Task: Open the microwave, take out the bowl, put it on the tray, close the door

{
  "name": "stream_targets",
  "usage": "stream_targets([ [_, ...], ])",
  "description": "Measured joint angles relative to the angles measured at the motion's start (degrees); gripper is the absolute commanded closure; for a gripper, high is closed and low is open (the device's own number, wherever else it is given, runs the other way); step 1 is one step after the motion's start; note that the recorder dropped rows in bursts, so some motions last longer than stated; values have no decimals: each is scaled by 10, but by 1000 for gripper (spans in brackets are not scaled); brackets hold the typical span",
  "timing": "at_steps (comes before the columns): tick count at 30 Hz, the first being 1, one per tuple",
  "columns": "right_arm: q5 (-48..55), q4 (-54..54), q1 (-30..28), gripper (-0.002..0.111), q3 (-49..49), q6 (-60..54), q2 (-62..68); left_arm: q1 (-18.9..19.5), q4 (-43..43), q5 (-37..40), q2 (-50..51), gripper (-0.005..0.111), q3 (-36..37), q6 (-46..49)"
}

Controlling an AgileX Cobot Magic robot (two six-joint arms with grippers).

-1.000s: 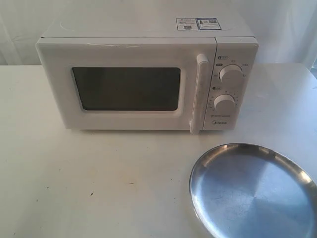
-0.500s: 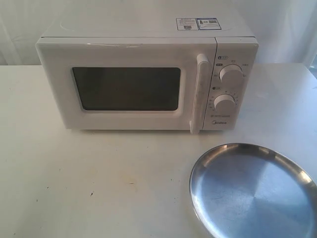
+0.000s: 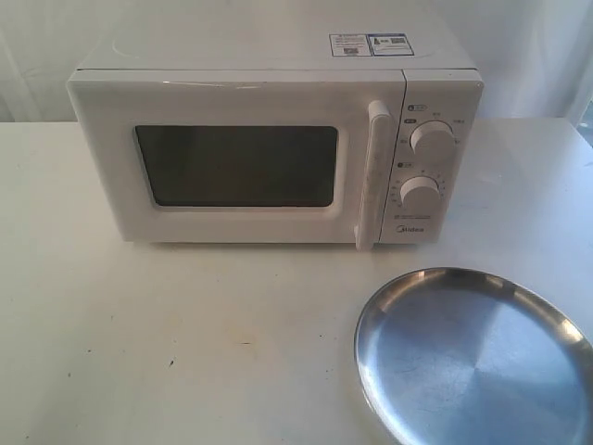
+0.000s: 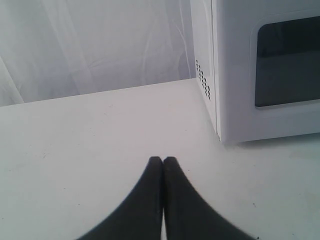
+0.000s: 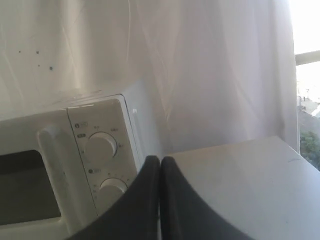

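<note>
The white microwave (image 3: pixel 269 139) stands at the back of the table with its door (image 3: pixel 232 162) shut and the bar handle (image 3: pixel 372 171) upright beside two round knobs (image 3: pixel 431 139). The steel tray (image 3: pixel 473 357) lies in front, to the right. The bowl is hidden. Neither arm shows in the exterior view. My left gripper (image 4: pixel 162 160) is shut and empty over bare table, off the microwave's (image 4: pixel 265 70) left front corner. My right gripper (image 5: pixel 160 160) is shut and empty, off to the right of the microwave's (image 5: pixel 75 150) knob panel.
White curtains (image 3: pixel 519 46) hang behind the table. The table's (image 3: pixel 185 343) pale top stretches in front of the microwave on the left. A window strip (image 5: pixel 307 75) shows at the far right in the right wrist view.
</note>
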Motion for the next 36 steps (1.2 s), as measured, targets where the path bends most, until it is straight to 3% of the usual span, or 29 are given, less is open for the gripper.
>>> stream_targets([
  [11, -46, 0, 0, 108, 0, 60, 0, 0, 0, 0, 0, 107, 0, 0],
  [18, -209, -8, 0, 108, 0, 159, -1, 0, 0, 0, 0, 107, 0, 0],
  [22, -289, -153, 0, 108, -30, 273, -1, 0, 0, 0, 0, 107, 0, 0],
  [29, -380, -531, 0, 108, -244, 451, 110, 0, 0, 0, 0, 107, 0, 0],
  [36, -437, -638, 0, 108, -321, 514, 357, 0, 0, 0, 0, 107, 0, 0],
])
